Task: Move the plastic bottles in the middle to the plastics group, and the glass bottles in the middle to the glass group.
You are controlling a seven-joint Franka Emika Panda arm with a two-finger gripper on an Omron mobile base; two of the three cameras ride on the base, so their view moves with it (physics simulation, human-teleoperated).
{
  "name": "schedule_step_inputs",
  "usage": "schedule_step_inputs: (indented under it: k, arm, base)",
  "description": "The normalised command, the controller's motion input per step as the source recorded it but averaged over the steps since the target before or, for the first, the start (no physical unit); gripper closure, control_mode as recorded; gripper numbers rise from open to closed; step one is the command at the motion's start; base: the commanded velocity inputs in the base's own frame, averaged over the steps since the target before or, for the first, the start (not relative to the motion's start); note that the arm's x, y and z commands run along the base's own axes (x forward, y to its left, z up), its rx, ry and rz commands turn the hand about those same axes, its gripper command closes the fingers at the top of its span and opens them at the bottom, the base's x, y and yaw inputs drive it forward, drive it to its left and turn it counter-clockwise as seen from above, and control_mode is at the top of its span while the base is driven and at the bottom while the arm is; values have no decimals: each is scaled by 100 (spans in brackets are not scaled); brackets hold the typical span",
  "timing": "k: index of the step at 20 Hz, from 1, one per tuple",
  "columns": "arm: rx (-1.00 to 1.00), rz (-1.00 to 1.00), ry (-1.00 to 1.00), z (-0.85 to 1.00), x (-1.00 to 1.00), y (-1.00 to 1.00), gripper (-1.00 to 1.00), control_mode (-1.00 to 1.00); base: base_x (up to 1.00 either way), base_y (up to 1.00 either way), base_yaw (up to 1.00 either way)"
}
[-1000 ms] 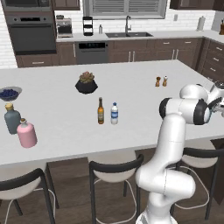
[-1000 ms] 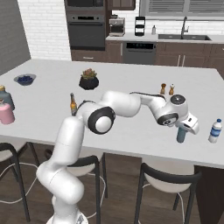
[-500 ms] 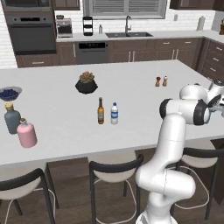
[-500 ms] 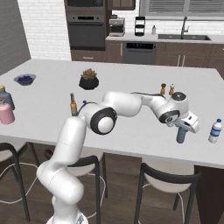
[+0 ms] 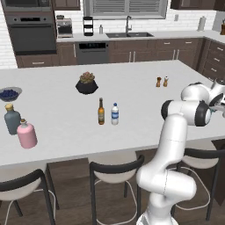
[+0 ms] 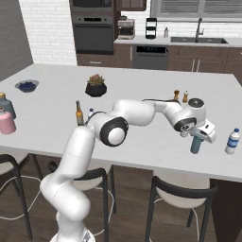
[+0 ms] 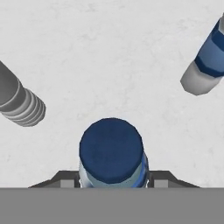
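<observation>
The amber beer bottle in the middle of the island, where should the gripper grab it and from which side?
Grip the amber beer bottle around its straight body below the long neck, jaws level. It stands upright with the clear water bottle close on its right, so coming from the front edge, or down over the neck, looks safest.

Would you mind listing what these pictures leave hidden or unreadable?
- Hand view: the gripper fingertips are cut off by the bottom edge, behind the teal bottle, so pad contact is unclear.
- Left base view: the robot's forearm and the right edge hide the held bottle.
- Right base view: the amber bottle is partly behind the arm; its label is too small to read.
</observation>
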Motion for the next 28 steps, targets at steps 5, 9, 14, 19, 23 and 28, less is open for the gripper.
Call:
schedule_step_inputs:
  k: [5, 9, 14, 19, 23, 28]
  arm:
    - [0, 0, 0, 0, 1, 0, 100, -100]
    - [0, 0, 0, 0, 0, 0, -100, -100]
    - [0, 0, 0, 0, 0, 0, -100, -100]
    - [0, 0, 0, 1, 0, 1, -100, -100]
    - [-1, 0, 0, 22, -7, 14, -100, -100]
    - [-3, 0, 0, 43, -72, 17, -100, -100]
  base:
    - [0, 0, 0]
    - [0, 0, 0]
    - [0, 0, 0]
    - [0, 0, 0]
    - [0, 0, 0]
    - [0, 0, 0]
